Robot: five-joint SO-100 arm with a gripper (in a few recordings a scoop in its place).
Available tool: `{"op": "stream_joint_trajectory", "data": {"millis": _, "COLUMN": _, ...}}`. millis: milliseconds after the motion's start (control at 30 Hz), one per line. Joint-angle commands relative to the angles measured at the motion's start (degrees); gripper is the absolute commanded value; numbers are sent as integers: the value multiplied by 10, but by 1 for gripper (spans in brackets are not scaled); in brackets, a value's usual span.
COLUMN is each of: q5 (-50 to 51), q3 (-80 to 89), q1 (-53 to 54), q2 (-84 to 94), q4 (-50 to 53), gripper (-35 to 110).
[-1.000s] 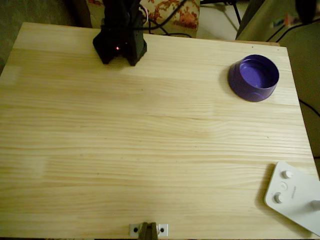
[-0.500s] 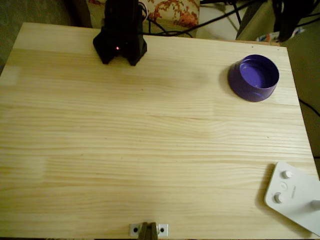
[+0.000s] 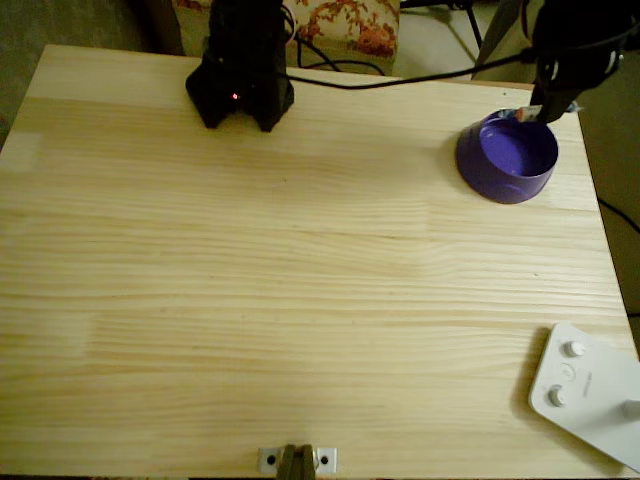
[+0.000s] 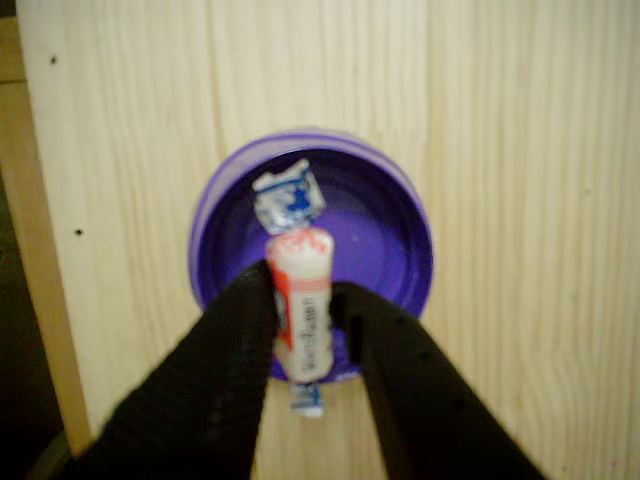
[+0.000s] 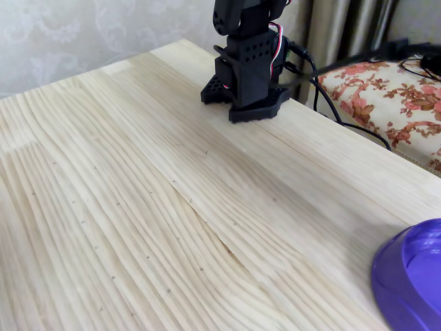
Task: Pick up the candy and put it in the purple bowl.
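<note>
The candy [image 4: 299, 308], white with red marks and bluish twisted ends, is pinched between my black gripper's [image 4: 303, 330] fingers in the wrist view. It hangs above the purple bowl [image 4: 390, 240], over the bowl's far right rim. In the overhead view my gripper [image 3: 545, 108] is at the far right edge of the purple bowl [image 3: 507, 157], with a bit of the candy [image 3: 520, 114] showing beside it. The fixed view shows part of the purple bowl [image 5: 413, 279] at the lower right.
The arm's black base [image 3: 240, 90] stands at the table's back edge, with cables running right. A white device with round knobs [image 3: 585, 392] lies at the front right corner. A small metal bracket [image 3: 296, 460] sits at the front edge.
The arm has swung in from beyond the table's back right corner, carrying the candy to the bowl's far right edge.
</note>
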Motion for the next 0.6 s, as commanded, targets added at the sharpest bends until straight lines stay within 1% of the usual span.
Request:
{"op": "stream_joint_trajectory", "data": {"millis": 0, "q5": -9, "q3": -58, "q1": -5, "q2": 10, "q4": 5, "gripper": 1}}
{"op": "stream_joint_trajectory", "data": {"millis": 233, "q5": 1, "q3": -71, "q1": -5, "q2": -15, "q4": 6, "gripper": 3}}
{"op": "stream_joint_trajectory", "data": {"millis": 567, "q5": 3, "q3": -98, "q1": -5, "q2": -31, "q4": 30, "gripper": 13}}
